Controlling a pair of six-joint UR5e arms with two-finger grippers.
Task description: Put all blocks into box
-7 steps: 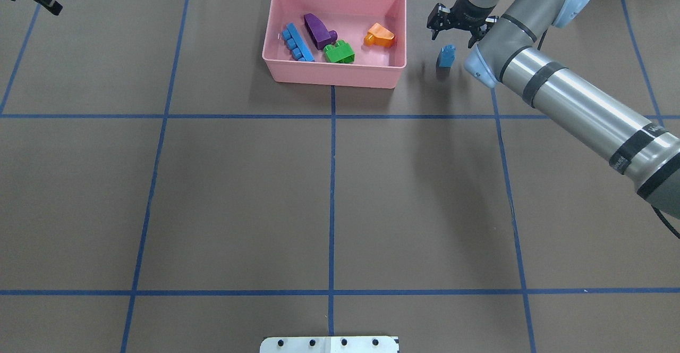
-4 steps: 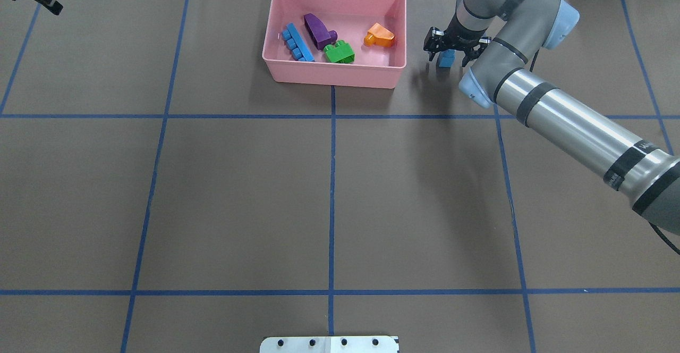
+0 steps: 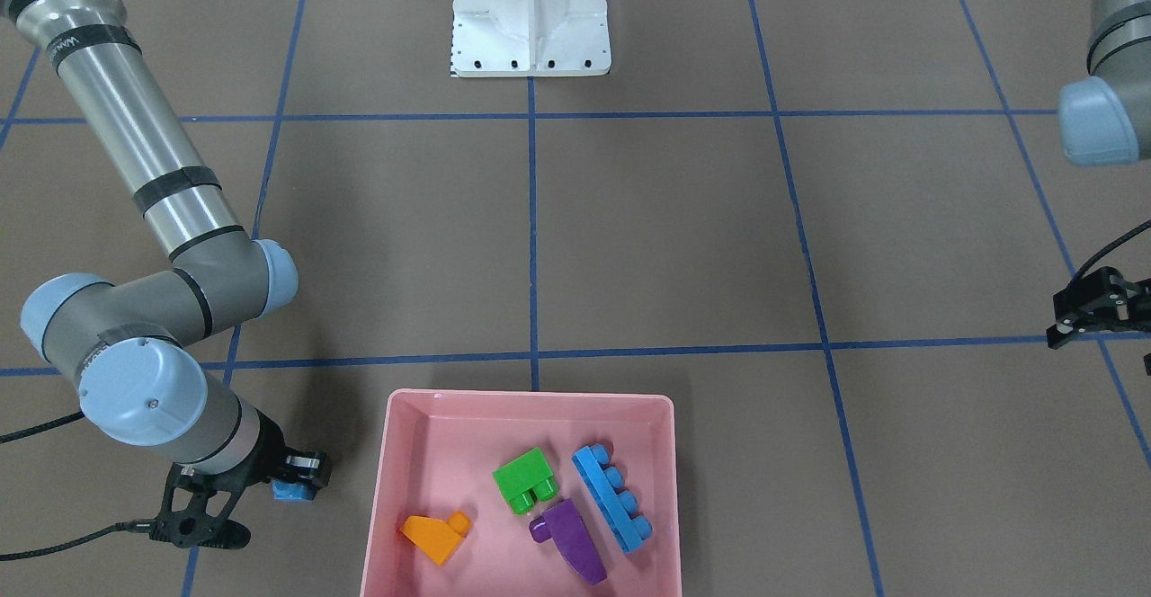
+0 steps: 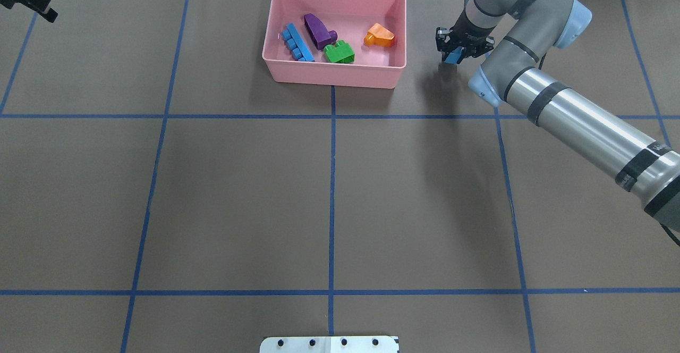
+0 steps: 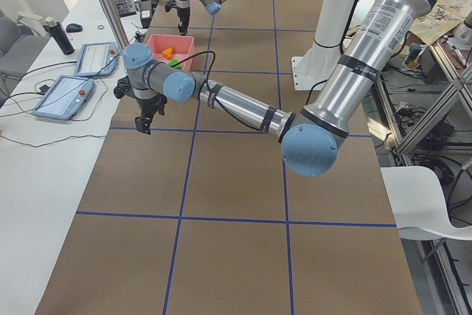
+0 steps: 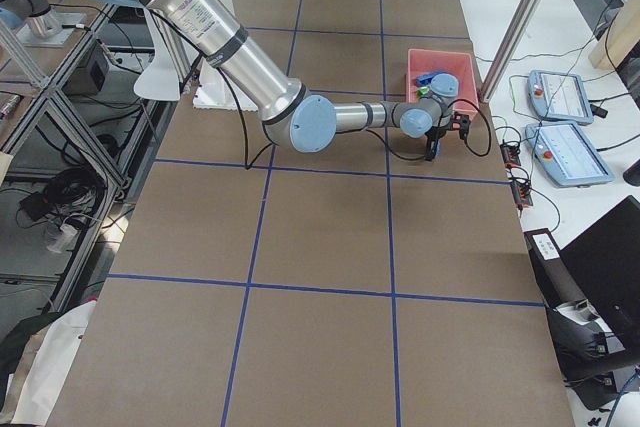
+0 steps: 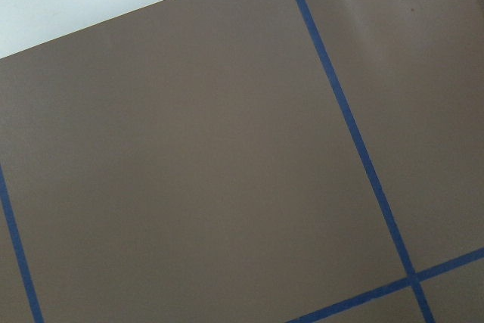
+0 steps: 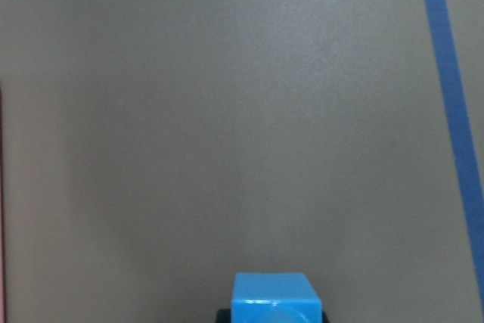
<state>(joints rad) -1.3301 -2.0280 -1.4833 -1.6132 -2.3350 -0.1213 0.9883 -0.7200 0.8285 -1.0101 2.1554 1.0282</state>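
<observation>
The tiny blue one-stud brick (image 4: 453, 55) sits tilted between the fingers of my right gripper (image 4: 461, 50), just right of the pink box (image 4: 334, 74). The gripper is closing on it, low over the table. The brick also shows in the front view (image 3: 289, 491) and the right wrist view (image 8: 276, 300). In the box lie the long blue brick (image 4: 297, 42), purple brick (image 4: 317, 30), green brick (image 4: 339, 52) and orange brick (image 4: 380, 35). My left gripper (image 4: 37, 7) is open and empty at the table's far left corner.
The white robot base (image 4: 329, 344) stands at the table's near edge. Blue tape lines cross the brown table cover. My right arm reaches over the table's right half. The left wrist view shows only bare table.
My right gripper came down around the tiny blue brick and is closing on it; the brick now sits tilted and slightly to the right. The left gripper drifted a little further left.
</observation>
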